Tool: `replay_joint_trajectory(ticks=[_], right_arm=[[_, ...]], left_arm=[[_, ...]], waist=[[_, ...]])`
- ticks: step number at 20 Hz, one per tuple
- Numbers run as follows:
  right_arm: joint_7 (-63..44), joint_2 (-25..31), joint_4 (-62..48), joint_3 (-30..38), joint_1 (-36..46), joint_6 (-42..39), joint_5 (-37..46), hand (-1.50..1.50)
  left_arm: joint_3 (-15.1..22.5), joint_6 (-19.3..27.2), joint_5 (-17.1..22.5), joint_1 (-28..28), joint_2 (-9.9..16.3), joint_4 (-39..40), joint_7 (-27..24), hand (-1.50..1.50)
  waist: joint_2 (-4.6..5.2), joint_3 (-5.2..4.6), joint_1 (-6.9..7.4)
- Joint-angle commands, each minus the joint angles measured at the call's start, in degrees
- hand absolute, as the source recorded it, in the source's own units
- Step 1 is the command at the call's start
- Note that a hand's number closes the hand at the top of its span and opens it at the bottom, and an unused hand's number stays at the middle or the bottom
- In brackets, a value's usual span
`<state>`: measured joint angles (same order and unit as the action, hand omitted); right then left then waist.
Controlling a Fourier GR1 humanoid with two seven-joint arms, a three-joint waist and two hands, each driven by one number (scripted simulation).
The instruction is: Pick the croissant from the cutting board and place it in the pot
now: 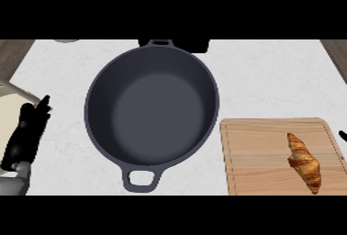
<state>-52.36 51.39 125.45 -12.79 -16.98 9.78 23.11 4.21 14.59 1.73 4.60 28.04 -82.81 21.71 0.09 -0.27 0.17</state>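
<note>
**Croissant on the board, pot waiting beside it**

From where I stand, the big dark oval pot (150,111) takes up the middle of the pale counter (271,78), its long axis running away from the robot. It has a loop handle at the near end and a smaller one at the far end, and its inside is bare grey metal.

To the right of the pot, just beside its rim, lies the wooden cutting board (254,156), reaching down to the lower edge of the view. The croissant (304,161) sits on the right half of that board, lying lengthwise with one pointed tip toward the far side and the other toward the robot. It is golden brown, and nothing is touching it.

The left hand (27,133) shows at the left edge of the view, black, with its fingers straight and pointing up and away, holding nothing. It rests over the counter well apart from the pot's rim, with the grey forearm coming in below it at the lower left corner.

At the far right edge, level with the top of the croissant, a small black sliver of the right hand (343,136) pokes in beside the board; so little of it shows that I cannot tell how its fingers stand
</note>
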Motion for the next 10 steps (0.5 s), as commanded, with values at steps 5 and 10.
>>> replay_joint_trajectory(ticks=[5,10], right_arm=[[-16.02,-3.13,1.98,-3.38,8.25,-11.6,-2.49,-1.5],[-14.18,-6.7,-3.89,-2.11,10.43,-12.26,-2.21,-1.5]], left_arm=[[-1.97,-1.96,-0.34,1.64,-0.91,1.39,-0.26,0.0],[-2.31,-2.68,-1.94,0.82,-1.59,1.9,-0.49,0.0]], waist=[[-0.02,0.22,0.21],[-0.05,0.25,0.08]])
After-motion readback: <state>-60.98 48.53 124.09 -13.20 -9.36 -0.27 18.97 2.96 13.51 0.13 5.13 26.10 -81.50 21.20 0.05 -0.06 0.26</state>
